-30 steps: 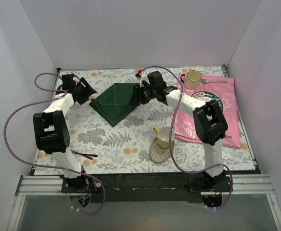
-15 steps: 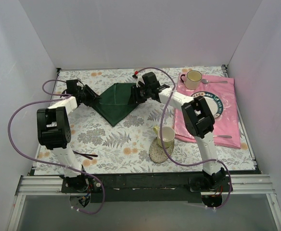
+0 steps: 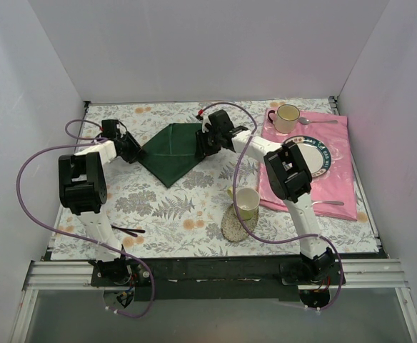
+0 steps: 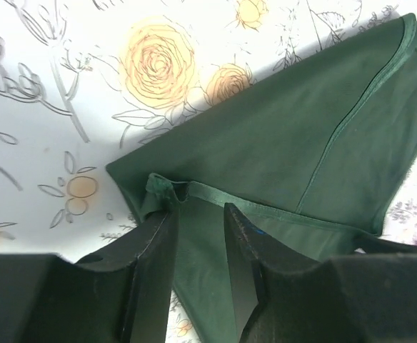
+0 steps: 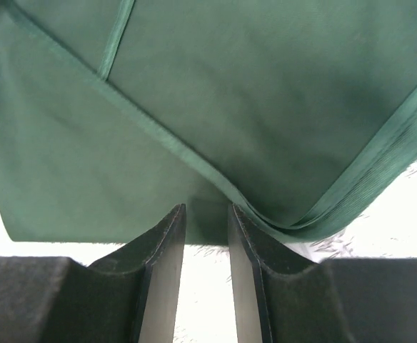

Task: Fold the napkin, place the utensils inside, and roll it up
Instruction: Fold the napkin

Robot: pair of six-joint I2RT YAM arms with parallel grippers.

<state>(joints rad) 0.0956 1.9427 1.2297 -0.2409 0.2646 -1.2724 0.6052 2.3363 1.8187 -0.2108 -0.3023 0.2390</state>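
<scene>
My left claw (image 4: 198, 209), narrowed to a slim gap, is open over a bunched corner of the dark green napkin (image 4: 294, 128) spreading ahead of it, and my right claw (image 5: 206, 211), equally narrowed, is parted at its hemmed edge.

floral-patterned table (image 3: 166, 207) carries a dark green napkin (image 3: 169, 146), a pink cloth (image 3: 337, 182), a round coaster (image 3: 233, 227) and a dark utensil (image 3: 126, 230).
</scene>
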